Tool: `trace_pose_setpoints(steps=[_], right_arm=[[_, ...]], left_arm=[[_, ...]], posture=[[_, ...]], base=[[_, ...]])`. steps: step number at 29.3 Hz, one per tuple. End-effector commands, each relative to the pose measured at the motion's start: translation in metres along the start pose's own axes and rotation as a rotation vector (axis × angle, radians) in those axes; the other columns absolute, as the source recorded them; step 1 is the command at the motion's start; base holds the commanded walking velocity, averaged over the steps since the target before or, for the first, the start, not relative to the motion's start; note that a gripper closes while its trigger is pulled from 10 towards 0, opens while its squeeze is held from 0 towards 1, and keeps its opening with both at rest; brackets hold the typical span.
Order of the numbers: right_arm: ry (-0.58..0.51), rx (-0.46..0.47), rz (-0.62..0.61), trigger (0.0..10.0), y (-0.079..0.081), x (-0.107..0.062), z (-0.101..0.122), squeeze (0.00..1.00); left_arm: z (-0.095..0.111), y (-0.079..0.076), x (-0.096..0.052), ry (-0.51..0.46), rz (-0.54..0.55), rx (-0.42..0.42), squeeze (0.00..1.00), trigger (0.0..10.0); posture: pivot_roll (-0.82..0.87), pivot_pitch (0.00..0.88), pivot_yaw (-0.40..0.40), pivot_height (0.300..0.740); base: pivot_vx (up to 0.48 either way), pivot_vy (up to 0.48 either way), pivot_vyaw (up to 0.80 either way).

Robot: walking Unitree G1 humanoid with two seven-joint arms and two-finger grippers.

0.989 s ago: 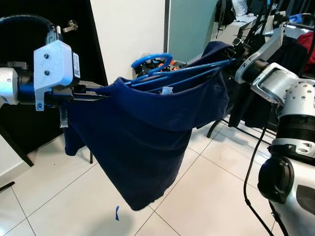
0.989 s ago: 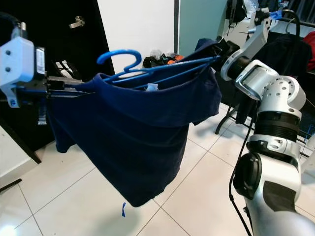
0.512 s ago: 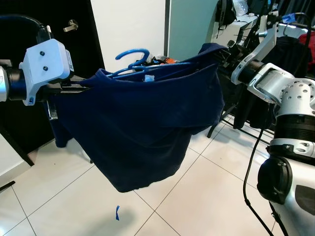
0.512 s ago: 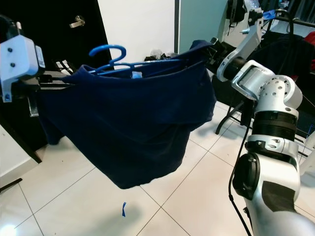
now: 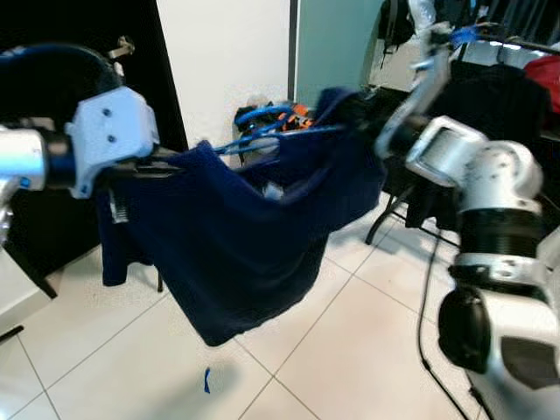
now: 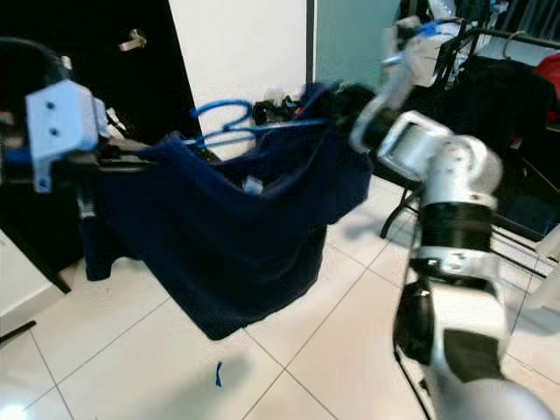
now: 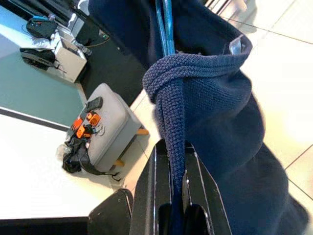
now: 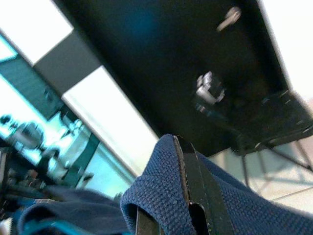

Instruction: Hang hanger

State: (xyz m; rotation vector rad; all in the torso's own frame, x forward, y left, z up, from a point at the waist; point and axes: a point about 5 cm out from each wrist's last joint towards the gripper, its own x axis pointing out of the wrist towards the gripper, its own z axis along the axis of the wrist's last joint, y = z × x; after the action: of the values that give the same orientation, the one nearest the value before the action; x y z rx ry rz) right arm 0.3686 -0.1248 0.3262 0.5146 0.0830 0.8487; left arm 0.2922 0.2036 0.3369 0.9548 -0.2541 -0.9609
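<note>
Item: dark navy knitted garment (image 5: 236, 245), carried on a bright blue plastic hanger (image 5: 262, 140).

Position: garment was slung in mid-air above the white tiled floor (image 5: 350, 341), stretched between both arms and sagging low in the middle. The hanger lay nearly flat along the garment's upper edge, its hook pointing away from the robot.

Left tool (image 7: 171, 196): clenched on a bunched fold of knit at the garment's left end, probably to keep that end taut.

Right tool (image 8: 188, 196): held at the garment's right end with knit draped over its fingers; whether it was clamped could not be told.

Surroundings: black clothes rack (image 5: 490, 79) with dark clothing stood behind the garment's right end, the likely destination. Hanger judged not yet hung.

Note: head views blurred.
</note>
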Motion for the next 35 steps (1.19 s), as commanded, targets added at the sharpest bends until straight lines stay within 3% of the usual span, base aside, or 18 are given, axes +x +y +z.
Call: trace_pose_setpoints(steps=[1,9,17,22,25,27,35], right_arm=[[0.042,-0.023,0.055,0.0,0.011,0.005,-0.007,0.0],[0.248,-0.112,0.187,0.0,0.028,0.0,-0.022,0.0],[0.334,-0.065,0.297,0.0,0.048,-0.003,-0.029,0.0],[0.332,-0.066,0.29,0.0,0.048,-0.003,-0.028,0.0],[0.274,-0.075,0.193,0.0,0.036,-0.002,-0.018,0.0],[0.223,-0.075,0.128,0.0,0.026,-0.002,-0.01,0.0],[0.195,-0.042,0.116,0.0,0.029,0.007,-0.014,0.0]], left_arm=[[0.006,-0.002,0.002,-0.048,-0.013,0.008,0.0,0.0],[0.003,0.004,-0.015,0.014,-0.073,0.052,0.0,0.0],[-0.001,0.007,-0.018,0.048,-0.034,0.055,0.0,0.0],[-0.002,0.009,-0.018,0.062,-0.014,0.055,0.0,0.0],[-0.009,0.01,-0.02,0.103,0.018,0.036,0.0,0.0],[-0.011,0.003,-0.016,0.101,-0.001,0.009,0.0,0.0],[-0.004,-0.012,0.0,0.028,-0.053,-0.036,0.0,0.0]], posture=[[-0.02,0.021,0.008,0.74],[-0.02,0.031,0.001,0.74],[-0.03,0.035,-0.003,0.74],[-0.03,0.036,-0.003,0.74],[-0.03,0.036,-0.003,0.74],[-0.02,0.036,-0.003,0.74],[-0.02,0.033,-0.005,0.74]], base=[[0.0,0.0,0.0],[0.0,0.0,0.0],[0.0,0.0,0.0],[0.0,0.0,0.0],[0.0,0.0,0.0],[0.0,0.0,0.0],[0.0,0.0,0.0]])
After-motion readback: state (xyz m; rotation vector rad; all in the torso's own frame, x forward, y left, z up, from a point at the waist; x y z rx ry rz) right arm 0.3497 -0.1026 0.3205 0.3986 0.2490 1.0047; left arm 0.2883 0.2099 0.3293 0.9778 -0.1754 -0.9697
